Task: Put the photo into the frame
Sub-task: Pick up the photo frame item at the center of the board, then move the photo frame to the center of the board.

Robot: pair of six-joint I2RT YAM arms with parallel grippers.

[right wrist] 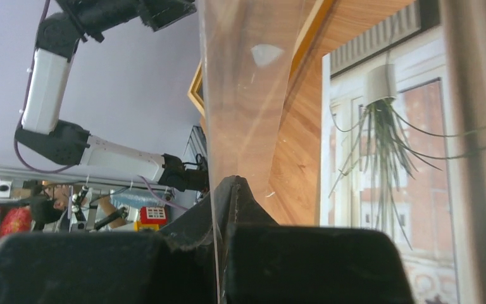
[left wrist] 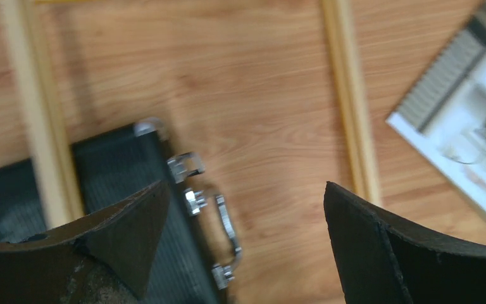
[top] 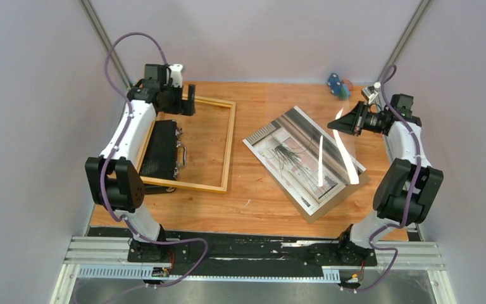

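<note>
The wooden frame [top: 230, 147] lies on the left side of the desk [top: 259, 197]. A black case [top: 162, 150] with a silver handle lies at its left side, and the frame's left rail crosses over the case. You can see the bare desk through the frame.

The left pincer [top: 188, 101] hangs above the far left corner of the frame. Its two fingers are spread wide apart and it has nothing in it. From its own camera, the case and the desk show between the fingers.

The photo [top: 291, 158] lies flat on the right side of the desk, turned at a slant, well apart from the frame. It shows a hanging plant by a window.

The right pincer [top: 340, 124] is squeezed tight on the edge of a clear sheet [top: 338, 152]. The sheet is lifted up and tilted over the photo's right part. From the right wrist camera, the sheet stands up thin between the closed fingers, with the photo beside it.
</note>
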